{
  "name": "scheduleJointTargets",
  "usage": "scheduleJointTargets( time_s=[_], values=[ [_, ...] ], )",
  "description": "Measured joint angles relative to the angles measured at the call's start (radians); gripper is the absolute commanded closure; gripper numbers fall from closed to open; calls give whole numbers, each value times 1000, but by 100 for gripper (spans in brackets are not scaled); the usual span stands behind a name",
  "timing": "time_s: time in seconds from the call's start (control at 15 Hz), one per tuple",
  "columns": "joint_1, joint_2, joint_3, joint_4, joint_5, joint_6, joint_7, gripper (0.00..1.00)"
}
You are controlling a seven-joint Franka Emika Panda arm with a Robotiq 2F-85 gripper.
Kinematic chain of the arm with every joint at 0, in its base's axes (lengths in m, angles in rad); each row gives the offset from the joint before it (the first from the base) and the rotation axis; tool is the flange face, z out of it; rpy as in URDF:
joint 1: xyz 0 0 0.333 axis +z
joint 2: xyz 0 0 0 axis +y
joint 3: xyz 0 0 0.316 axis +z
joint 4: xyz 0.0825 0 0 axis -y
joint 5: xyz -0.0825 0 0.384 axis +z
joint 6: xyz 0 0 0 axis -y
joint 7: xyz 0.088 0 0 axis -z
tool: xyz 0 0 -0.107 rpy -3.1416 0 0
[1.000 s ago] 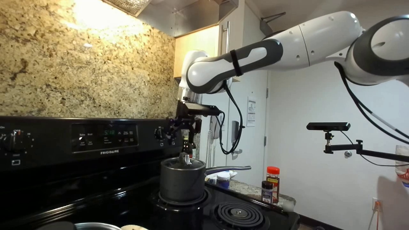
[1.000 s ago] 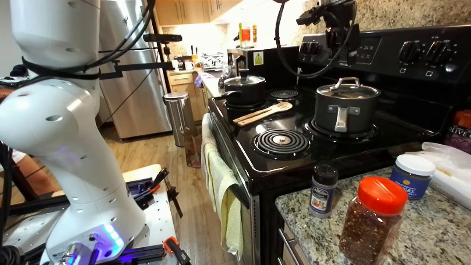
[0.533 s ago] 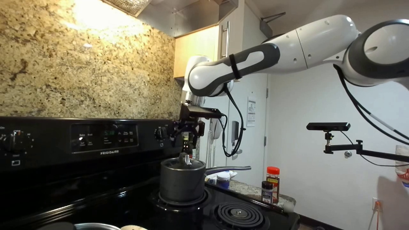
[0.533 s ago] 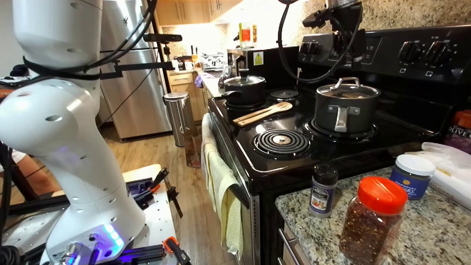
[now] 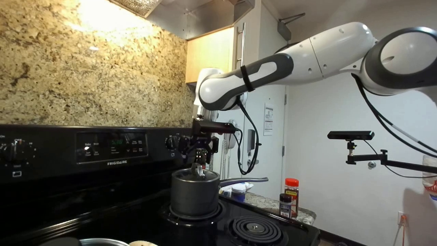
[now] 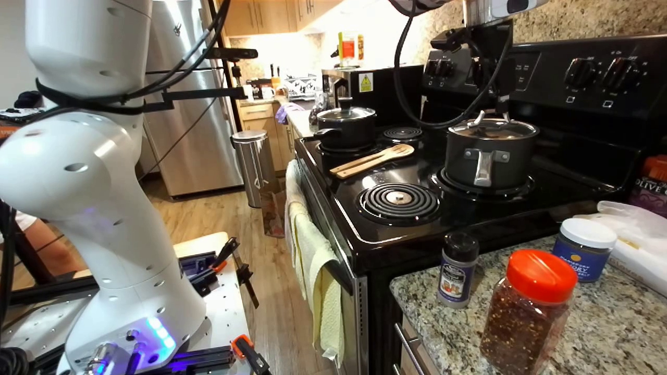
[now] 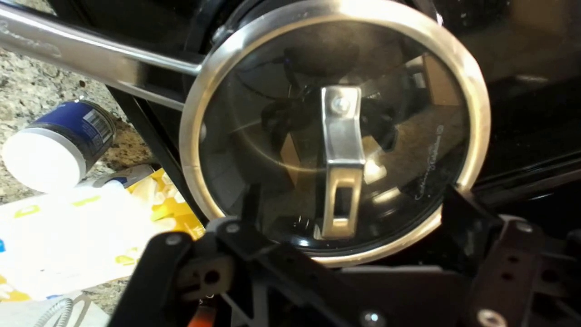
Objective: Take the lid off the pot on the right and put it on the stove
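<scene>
Our end effector hangs spread above the lid, still on the pot; lifting and stove placement remain.

Near the back edge of the stove, the pot is covered by its lid, beneath the gripper; wooden utensils are laid toward the front edge.

The wrist view's lower edge crops the pincer.
</scene>
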Motion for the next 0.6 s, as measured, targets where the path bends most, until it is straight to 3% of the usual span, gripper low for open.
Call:
scheduleJointTargets(
  time_s=[0.13, 0.6],
  values=[
    [0, 6, -4, 0, 1, -1, 1, 26],
    [-4, 24, -5, 0, 41, 5, 1, 74]
  ],
)
